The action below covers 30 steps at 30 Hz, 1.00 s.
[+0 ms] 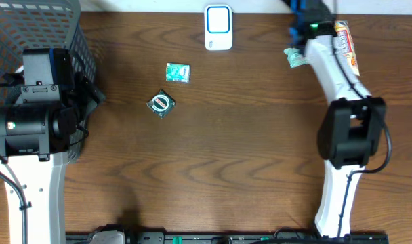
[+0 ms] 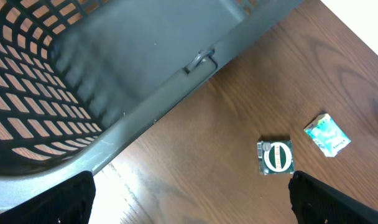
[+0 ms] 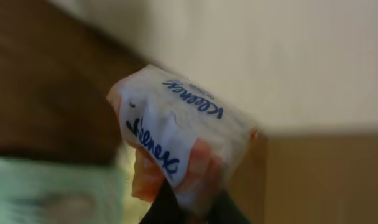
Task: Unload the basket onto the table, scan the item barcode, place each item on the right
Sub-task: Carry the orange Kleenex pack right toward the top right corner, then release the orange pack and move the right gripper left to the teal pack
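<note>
My right gripper (image 3: 198,202) is shut on a corner of a white and orange Kleenex tissue packet (image 3: 176,130), which fills the blurred right wrist view. In the overhead view that packet (image 1: 346,44) is hidden by the right gripper (image 1: 330,28). The white barcode scanner (image 1: 218,27) with its blue window stands at the back centre, well left of the packet. My left gripper (image 2: 192,208) is wide open with nothing between its fingers, high over the wood next to the basket.
A grey mesh basket (image 1: 50,27) fills the back left corner (image 2: 145,93). A light green packet (image 1: 177,72) and a dark green packet with a round logo (image 1: 160,103) lie mid-table. Another pale green packet (image 1: 295,57) lies beside the right arm.
</note>
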Available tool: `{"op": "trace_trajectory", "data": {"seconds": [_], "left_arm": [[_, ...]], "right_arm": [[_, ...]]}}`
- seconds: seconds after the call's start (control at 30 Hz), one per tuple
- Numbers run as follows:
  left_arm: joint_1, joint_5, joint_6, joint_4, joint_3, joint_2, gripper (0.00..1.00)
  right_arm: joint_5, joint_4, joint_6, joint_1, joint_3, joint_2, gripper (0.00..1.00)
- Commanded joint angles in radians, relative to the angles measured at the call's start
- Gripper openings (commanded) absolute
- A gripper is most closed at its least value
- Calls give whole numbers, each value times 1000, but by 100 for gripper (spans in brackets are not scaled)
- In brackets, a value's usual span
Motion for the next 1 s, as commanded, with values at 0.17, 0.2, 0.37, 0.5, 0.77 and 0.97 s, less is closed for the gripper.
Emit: {"op": "trace_trajectory", "data": {"seconds": [0.17, 0.2, 0.37, 0.5, 0.77, 0.97], "left_arm": [[7, -10, -5, -3, 6, 0, 97], [7, -10, -5, -3, 6, 0, 98], [7, -10, -5, -3, 6, 0, 98], [7, -10, -5, -3, 6, 0, 98], [7, -10, -5, -3, 6, 0, 98], [7, -10, -5, -3, 6, 0, 97]], "right_arm": [[-62, -165, 252, -87, -3, -8, 99], [-90, -175, 251, -84, -3, -8, 99], [-101, -190, 294, -2, -2, -37, 99], [-238, -210, 364, 97, -2, -106, 99], [-841, -286, 364, 248, -2, -139, 99], [-1066, -335, 388, 357, -3, -130, 99]]}}
